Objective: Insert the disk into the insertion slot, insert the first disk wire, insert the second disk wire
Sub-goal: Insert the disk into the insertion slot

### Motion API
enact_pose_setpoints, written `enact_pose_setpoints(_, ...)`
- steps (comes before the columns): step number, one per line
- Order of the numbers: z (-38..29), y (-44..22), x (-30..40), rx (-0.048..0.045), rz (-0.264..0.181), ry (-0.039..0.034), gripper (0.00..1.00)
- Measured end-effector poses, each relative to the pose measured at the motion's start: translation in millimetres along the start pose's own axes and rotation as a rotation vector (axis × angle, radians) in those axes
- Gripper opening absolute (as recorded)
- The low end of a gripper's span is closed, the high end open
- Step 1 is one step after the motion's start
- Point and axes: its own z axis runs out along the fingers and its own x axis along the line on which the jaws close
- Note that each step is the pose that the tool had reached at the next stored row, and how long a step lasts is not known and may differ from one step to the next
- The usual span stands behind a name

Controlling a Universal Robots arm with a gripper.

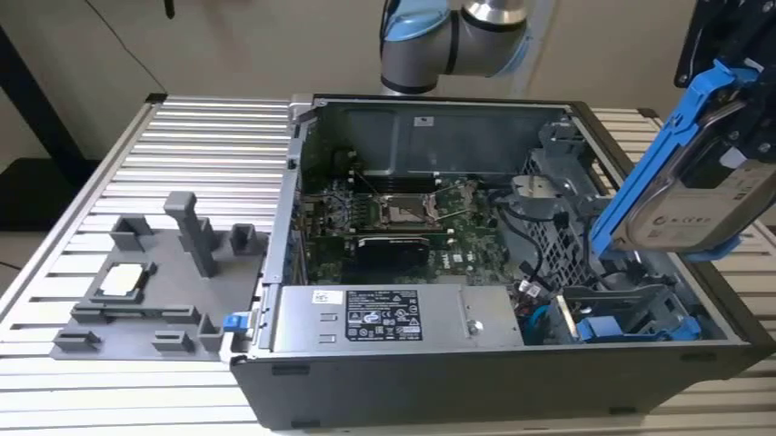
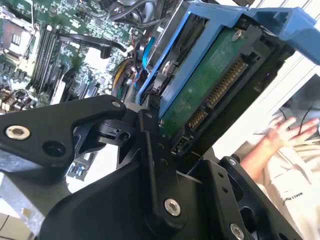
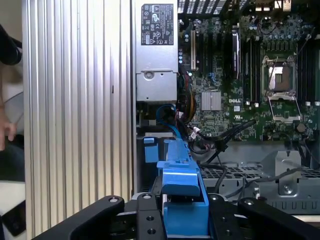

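Note:
My gripper (image 3: 183, 209) is shut on the disk (image 1: 701, 186), a silver drive with a white label clipped in a blue carrier (image 3: 181, 185). In the exterior view the disk hangs tilted in the air over the right side of the open computer case. It is above and apart from the insertion slot (image 1: 624, 309), the grey drive cage with blue fittings in the case's near right corner. The second wrist view shows the disk's green circuit board (image 2: 207, 90) and its connectors, with black fingers (image 2: 150, 145) pressed on the carrier. A blue cable (image 3: 170, 122) and black cables (image 3: 220, 140) lie loose beside the cage.
A grey labelled power-supply box (image 1: 370, 318) sits along the case's near wall, with the motherboard (image 1: 401, 222) behind it. On the ribbed metal table (image 1: 206, 136), a grey fixture tray (image 1: 145, 291) stands at the exterior view's left. A person's hand (image 2: 289, 131) is beyond the table's edge.

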Motion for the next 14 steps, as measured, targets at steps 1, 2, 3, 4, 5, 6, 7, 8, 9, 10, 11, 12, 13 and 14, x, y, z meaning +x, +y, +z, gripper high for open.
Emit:
enact_pose_setpoints(1,1.4,0.0,0.0,0.0,0.0,-0.0001,0.33)
enact_pose_setpoints(2,2.9,-0.1,0.0,0.0,0.0,0.0,0.33)
enact_pose_setpoints(3,4.7,-0.2,0.0,0.0,0.0,0.0,0.33)
enact_pose_setpoints(4,6.4,-0.3,0.0,0.0001,0.0,0.0,0.33)
enact_pose_setpoints(5,8.2,-0.5,0.0,0.0001,0.0,0.0001,0.33)
enact_pose_setpoints(6,9.9,-0.7,-0.1,0.0,0.0,0.0003,0.33)
enact_pose_setpoints(7,11.6,-0.9,-0.1,0.0001,-0.001,0.0002,0.33)
enact_pose_setpoints(8,13.3,-1.0,-0.1,0.0001,-0.001,0.0001,0.33)
enact_pose_setpoints(9,14.8,-1.1,0.0,0.0,-0.001,0.0,0.33)
enact_pose_setpoints(10,16.2,-1.3,-0.1,0.0001,-0.001,0.0001,0.33)
enact_pose_setpoints(11,17.7,-1.6,-0.1,0.0001,-0.001,0.0001,0.33)
enact_pose_setpoints(12,19.4,-1.8,-0.1,0.0001,-0.001,0.0,0.33)
enact_pose_setpoints(13,21.1,-2.2,-0.1,0.0,-0.002,0.0,0.33)
enact_pose_setpoints(14,22.8,-2.7,-0.1,0.0,-0.002,0.0001,0.33)
